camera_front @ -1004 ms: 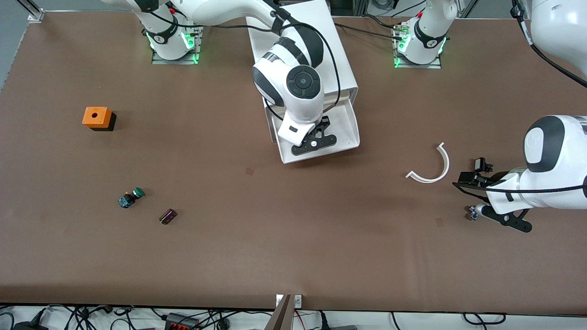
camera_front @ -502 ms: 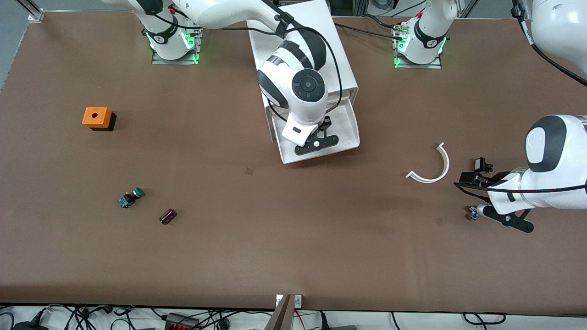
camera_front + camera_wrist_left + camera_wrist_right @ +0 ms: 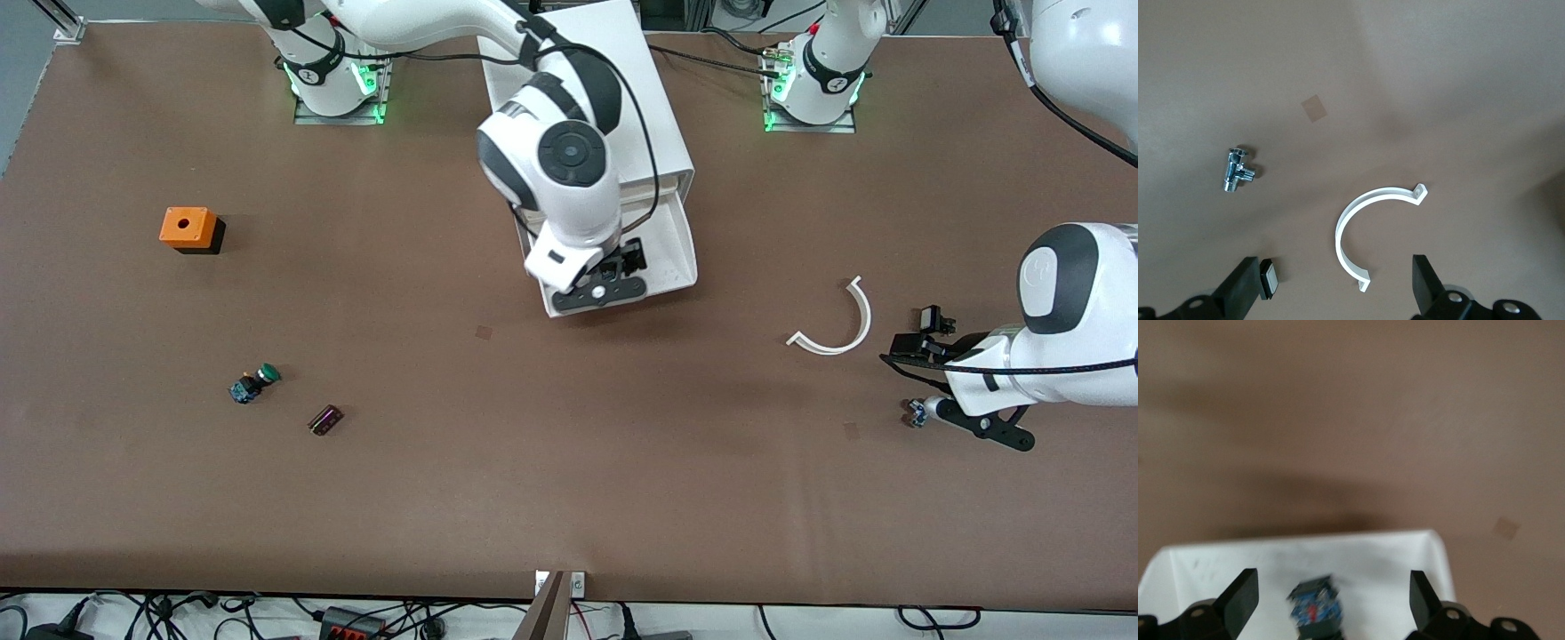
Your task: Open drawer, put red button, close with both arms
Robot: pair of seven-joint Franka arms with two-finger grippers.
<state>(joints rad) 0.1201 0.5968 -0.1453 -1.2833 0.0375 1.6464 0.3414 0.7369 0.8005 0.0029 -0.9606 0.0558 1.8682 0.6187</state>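
Observation:
The white cabinet point(image 3: 640, 89) stands between the arm bases, and its drawer point(image 3: 676, 249) is pulled open toward the front camera. My right gripper point(image 3: 613, 267) hangs over the open drawer with its jaws wide apart. In the right wrist view the red button point(image 3: 1315, 610) lies in the drawer point(image 3: 1391, 567) between the open fingers of the right gripper point(image 3: 1333, 600), blurred, with its blue base showing. My left gripper point(image 3: 902, 378) waits open and empty over the table at the left arm's end. It also shows in the left wrist view point(image 3: 1337, 297).
A white C-shaped clip point(image 3: 836, 324) point(image 3: 1358, 227) and a small chrome valve point(image 3: 916, 413) point(image 3: 1238, 170) lie below the left gripper. An orange box with a hole point(image 3: 188, 228), a green-capped button point(image 3: 255, 382) and a small dark part point(image 3: 325, 420) lie toward the right arm's end.
My right gripper has shifted a little over the drawer toward its front rim. The left arm has not moved.

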